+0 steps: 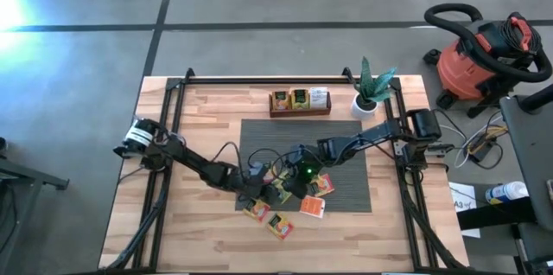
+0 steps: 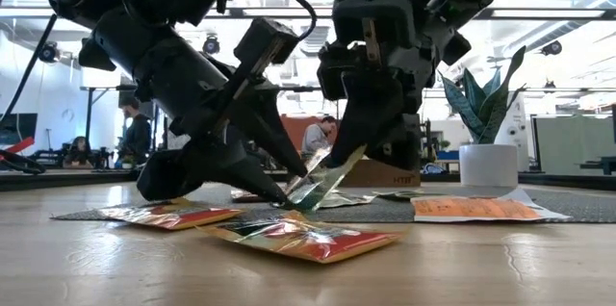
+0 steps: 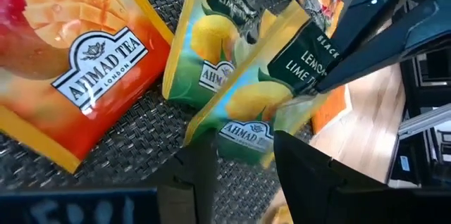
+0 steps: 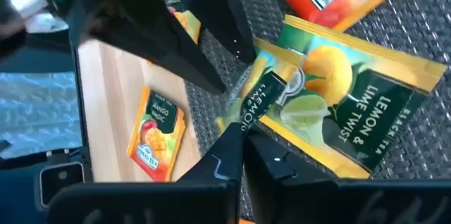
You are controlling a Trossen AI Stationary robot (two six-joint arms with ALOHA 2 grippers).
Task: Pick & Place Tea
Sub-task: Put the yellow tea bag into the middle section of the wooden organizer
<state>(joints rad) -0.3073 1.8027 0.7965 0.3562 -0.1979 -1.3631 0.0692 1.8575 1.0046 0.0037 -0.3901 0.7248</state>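
- Nearest the low camera, an orange-red sachet point(image 2: 308, 239) lies flat on the bare wood of the table point(image 1: 190, 223), with a second orange-red sachet point(image 2: 164, 214) just behind it, partly on the mat's front edge.
- From above, these two loose sachets lie on the wood just off the front edge of the grey ribbed mat point(image 1: 346, 137), and a pale orange sachet point(image 1: 312, 207) lies beside them at the mat's front edge.
- The left gripper point(image 1: 259, 190) reaches in low over the mat's front edge; its fingers point(image 3: 310, 182) stand apart either side of a lemon-lime sachet and grip nothing.
- The right gripper point(image 2: 332, 173) has its fingers pressed together on the edge of a green-and-yellow lemon-lime sachet point(image 4: 282, 108), which tilts up off the mat, one edge lifted.
- The two grippers are close together, fingertips nearly meeting over the same small heap of tea.
- Under them lie another lemon-lime sachet point(image 3: 211, 48) and an orange mango sachet point(image 3: 77, 62), flat on the mat.
- Farther back, the long dark wooden tray point(image 1: 299, 102) sits just beyond the mat and holds three upright sachets.
- A potted plant point(image 1: 370, 93) stands just beside the tray, in a white pot.
- Beyond the table, people sit in the room.
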